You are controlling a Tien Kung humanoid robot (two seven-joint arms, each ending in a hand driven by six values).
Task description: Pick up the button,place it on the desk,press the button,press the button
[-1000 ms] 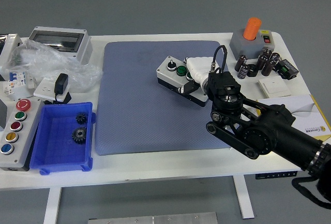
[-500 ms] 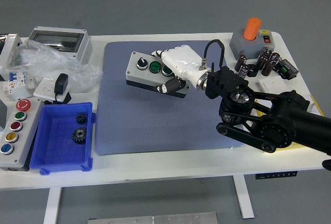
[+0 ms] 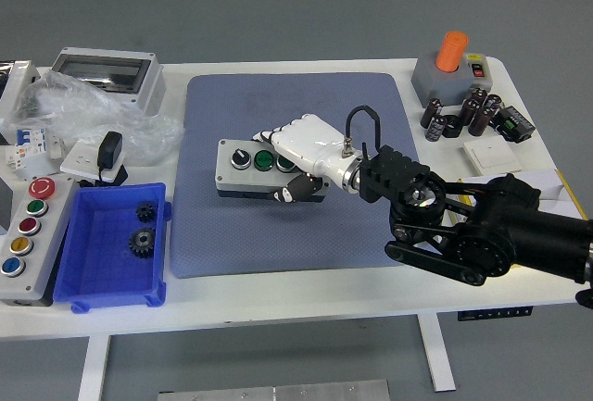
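A grey button box (image 3: 243,169) with a black knob and a green button on top is held over the blue-grey mat (image 3: 278,225), near its middle. My right hand (image 3: 298,158), white with black fingertips, is shut on the box's right end, thumb under its front side and fingers over the top. Its black arm (image 3: 473,225) comes in from the right. I cannot tell whether the box rests on the mat or hangs just above it. The left hand is out of view.
A long grey panel with coloured buttons (image 3: 26,234) lies at the left edge beside a blue bin (image 3: 111,257) holding gears. Plastic wrap and an enclosure (image 3: 102,77) stand at the back left. An orange-topped device (image 3: 449,66) and capacitors (image 3: 463,114) stand at the back right.
My right hand has carried the button box leftward and toward the table's near edge, from the mat's right side to its middle, and the box now sits level.
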